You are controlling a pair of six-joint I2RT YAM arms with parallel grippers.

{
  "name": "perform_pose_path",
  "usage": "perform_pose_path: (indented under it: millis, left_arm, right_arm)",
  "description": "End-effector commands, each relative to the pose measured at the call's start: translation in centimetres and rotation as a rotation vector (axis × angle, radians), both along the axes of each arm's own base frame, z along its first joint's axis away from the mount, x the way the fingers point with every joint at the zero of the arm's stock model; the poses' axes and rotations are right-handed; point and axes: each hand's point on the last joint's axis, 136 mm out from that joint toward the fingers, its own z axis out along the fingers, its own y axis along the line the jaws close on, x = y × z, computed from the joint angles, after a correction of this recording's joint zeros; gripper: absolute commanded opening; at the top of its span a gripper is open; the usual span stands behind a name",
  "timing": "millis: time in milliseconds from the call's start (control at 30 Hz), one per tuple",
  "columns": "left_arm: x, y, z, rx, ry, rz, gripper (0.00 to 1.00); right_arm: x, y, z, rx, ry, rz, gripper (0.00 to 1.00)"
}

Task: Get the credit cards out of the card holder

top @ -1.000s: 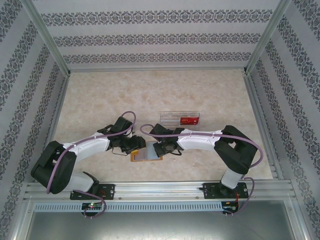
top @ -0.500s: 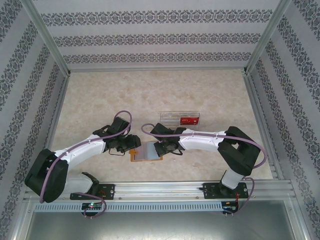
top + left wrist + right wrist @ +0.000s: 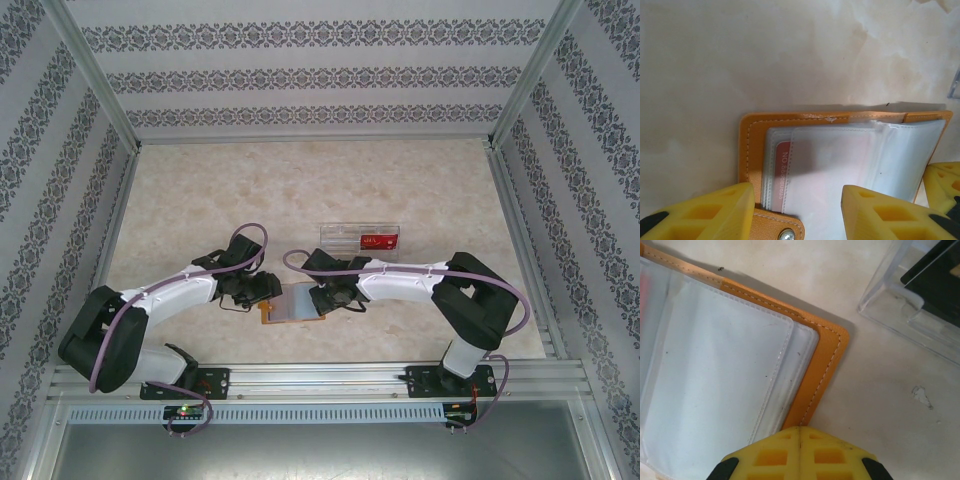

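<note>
While my clenched right claw (image 3: pixel 800 442) rests on the open holder's (image 3: pixel 293 303) right edge on the desk (image 3: pixel 300 190), my released left claw (image 3: pixel 796 195) should pinch only the card (image 3: pixel 782 170) beneath it, not the clear pocket (image 3: pixel 840 165).

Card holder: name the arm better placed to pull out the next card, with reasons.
Left. The left claw stands open over the card holder pockets, right by a card showing in a sleeve. The right claw is shut at the opposite edge, probably better suited to pinning it down.
</note>
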Motion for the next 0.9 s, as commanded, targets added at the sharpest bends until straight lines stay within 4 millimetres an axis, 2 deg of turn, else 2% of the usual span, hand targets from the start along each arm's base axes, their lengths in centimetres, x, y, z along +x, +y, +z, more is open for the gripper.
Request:
perform_pose_path:
  millis: [0,267,867]
  left_arm:
    - [0.5,-0.2,1.0,-0.020,-0.015,0.006,0.50]
    - [1.0,0.0,1.9,-0.010,-0.056,0.010,0.50]
    - [0.4,-1.2,-0.3,-0.066,0.007,-0.009,0.49]
  right_arm:
    - [-0.8,0.0,-1.1,-0.013,0.029,-0.004,0.03]
    - [-0.8,0.1,-1.2,-0.011,0.035,-0.005,0.03]
    - [-0.8,0.4,-1.4,-0.013,0.048,-0.002,0.04]
